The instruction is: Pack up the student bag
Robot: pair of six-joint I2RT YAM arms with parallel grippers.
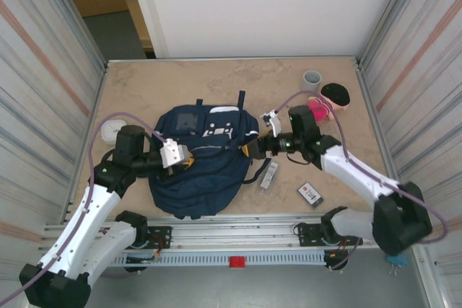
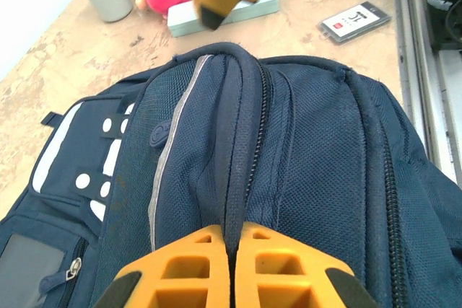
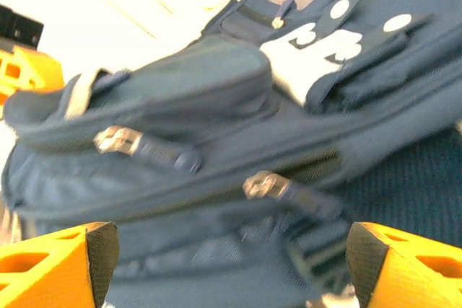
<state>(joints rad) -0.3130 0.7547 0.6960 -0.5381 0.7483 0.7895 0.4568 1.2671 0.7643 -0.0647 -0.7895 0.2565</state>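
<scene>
We saw the pale, stone-patterned table (image 1: 144, 84), and on its near middle lay the student bag (image 1: 198, 171), navy with white patches, spread between the two arms with its white-patched pocket toward the far side. The left gripper (image 1: 180, 155) sat at the bag's left edge. Through the left wrist camera its orange fingers (image 2: 180, 268) were pressed together, and a raised fold of the bag's fabric ran straight into the seam between them, so we read it as pinching the bag. The right gripper (image 1: 251, 149) stood at the bag's right edge with its jaws spread wide, holding nothing. From its wrist camera two metal zip pulls (image 3: 119, 140) showed on the bag just ahead of the gap. A doll (image 1: 326, 102) in pink with black hair lay at the far right, a grey cup (image 1: 312, 79) just beside it. A pale flat case (image 1: 268, 175) lay near the bag's right side, a white round object (image 1: 112, 132) lay to the bag's left, and a small card (image 1: 310, 193) lay further right of the case
</scene>
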